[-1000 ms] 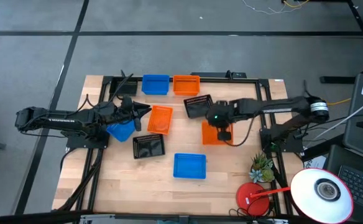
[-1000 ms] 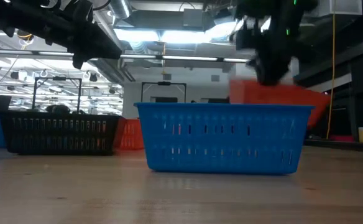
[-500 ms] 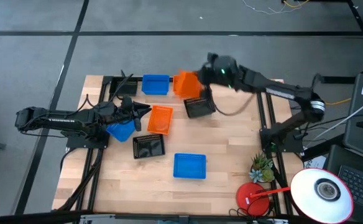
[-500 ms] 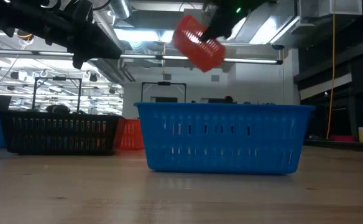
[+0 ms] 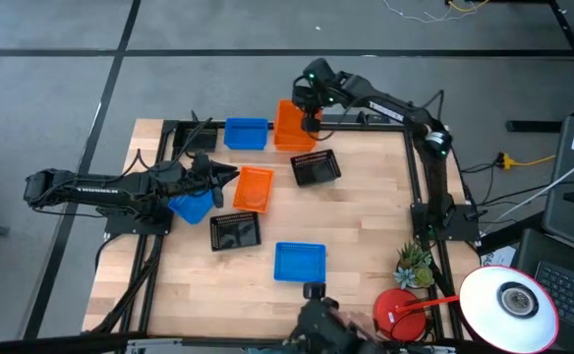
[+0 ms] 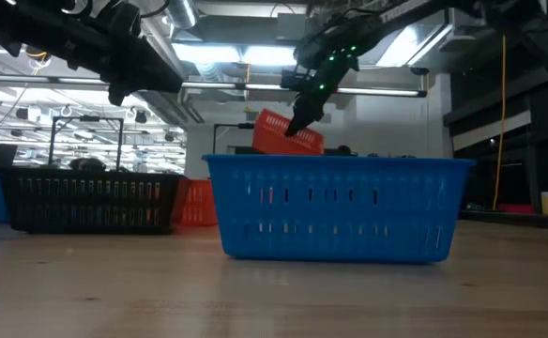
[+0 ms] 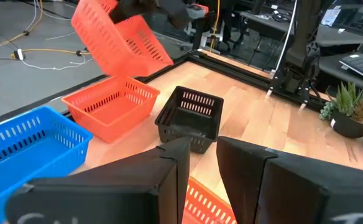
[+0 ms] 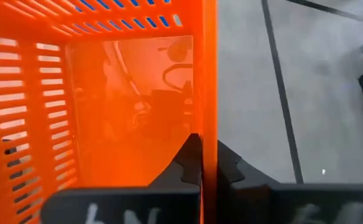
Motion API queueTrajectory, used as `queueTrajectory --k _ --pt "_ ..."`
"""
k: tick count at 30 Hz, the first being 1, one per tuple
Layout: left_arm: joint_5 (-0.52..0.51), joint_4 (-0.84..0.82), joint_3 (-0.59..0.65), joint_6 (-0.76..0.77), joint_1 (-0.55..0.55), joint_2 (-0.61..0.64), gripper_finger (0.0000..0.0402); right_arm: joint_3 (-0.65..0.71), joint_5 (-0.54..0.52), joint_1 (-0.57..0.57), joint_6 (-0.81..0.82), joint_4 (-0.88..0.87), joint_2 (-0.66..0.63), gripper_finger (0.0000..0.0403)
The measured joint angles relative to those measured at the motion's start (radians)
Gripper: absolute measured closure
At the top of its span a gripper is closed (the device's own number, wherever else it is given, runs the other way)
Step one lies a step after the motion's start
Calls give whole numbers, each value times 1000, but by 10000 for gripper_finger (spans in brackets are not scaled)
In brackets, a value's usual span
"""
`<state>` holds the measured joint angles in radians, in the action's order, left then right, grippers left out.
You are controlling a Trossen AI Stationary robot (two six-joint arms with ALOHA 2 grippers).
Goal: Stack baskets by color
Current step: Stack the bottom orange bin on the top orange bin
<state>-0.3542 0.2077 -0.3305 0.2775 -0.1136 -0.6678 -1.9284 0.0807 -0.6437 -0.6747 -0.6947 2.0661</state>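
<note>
Baskets here are light, stiff slotted plastic, so you take one by pinching a single wall near the rim. Right claw (image 5: pixel 310 120) is clenched on the wall of an orange basket (image 5: pixel 290 123), held tilted in the air above the orange basket at the counter's (image 5: pixel 366 246) far edge. Left claw (image 5: pixel 230 175) hangs parted near a third orange basket (image 5: pixel 254 189), gripping nothing. Expect the carried basket to swing.
</note>
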Motion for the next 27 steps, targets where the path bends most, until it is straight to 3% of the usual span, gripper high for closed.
queueTrajectory --k 4,17,21,27 --pt "0 -9 0 0 0 0 328 -59 3 0 -16 -52 47 403" --pt "0 -21 0 0 0 0 328 -57 -16 -2 -41 -41 135 399" --pt "0 -22 0 0 0 0 328 -57 -83 -2 -45 -48 135 377" --pt "0 -47 0 0 0 0 328 -57 -87 -2 -62 -57 135 314"
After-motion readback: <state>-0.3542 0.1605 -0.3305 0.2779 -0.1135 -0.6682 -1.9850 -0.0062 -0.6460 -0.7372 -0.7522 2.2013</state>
